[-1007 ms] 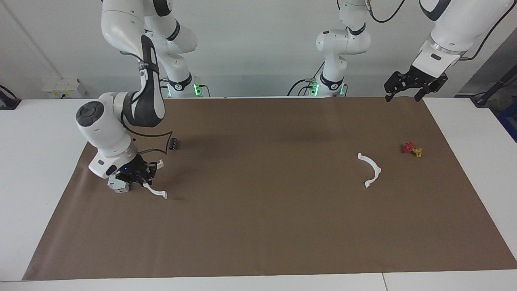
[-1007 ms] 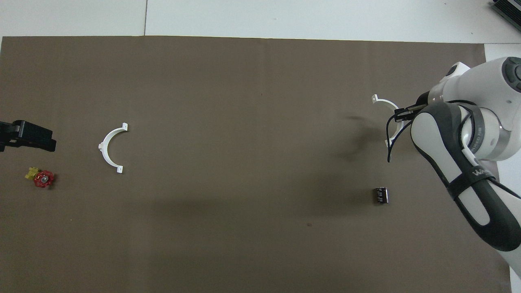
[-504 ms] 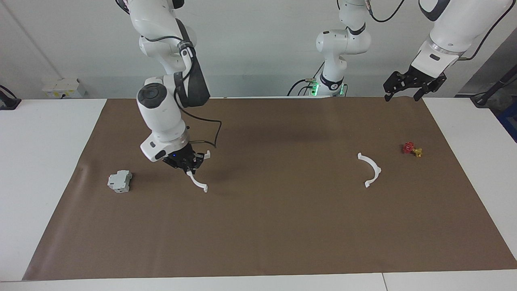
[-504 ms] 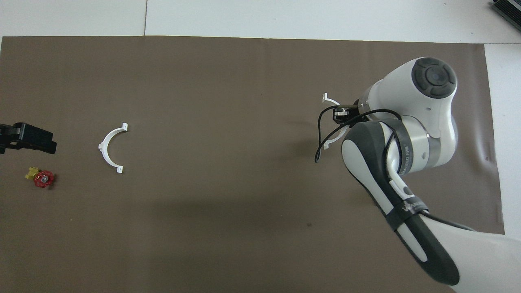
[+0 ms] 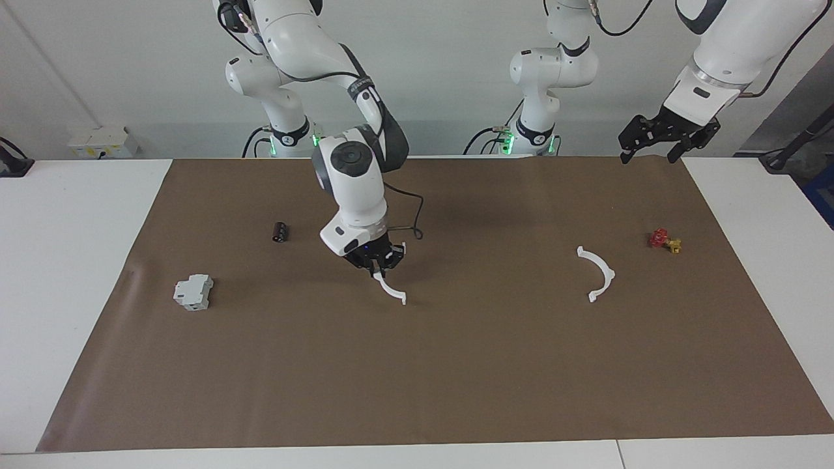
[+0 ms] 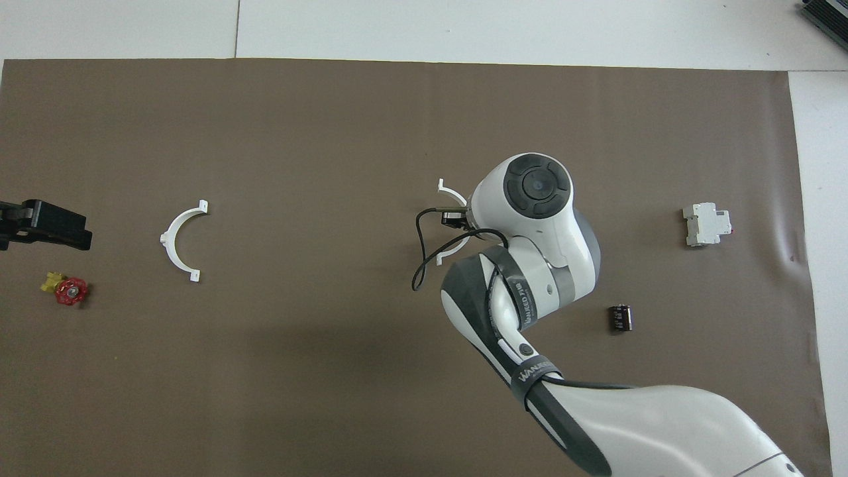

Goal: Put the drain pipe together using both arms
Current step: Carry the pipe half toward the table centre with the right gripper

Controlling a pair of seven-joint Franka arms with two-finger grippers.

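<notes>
Here the right claw is clamped on one white arc, carrying it above the brown mat near the middle of the tabletop. The arc hangs from the claw by its middle, both ends free, well above the mat. In the overhead view the right arm's wrist covers only the middle of this arc.

The other arc lies flat on the mat, well apart from the held arc, toward the left arm's end. Beside it, closer to that end still, sits a small red and yellow piece.

The left claw hangs with its jaws wide and holds nothing, over the mat's edge by the robots at the left arm's end; that arm waits.

Toward the right arm's end from the held arc lie a small black cylinder and a grey-white block, the block closer to that end.
</notes>
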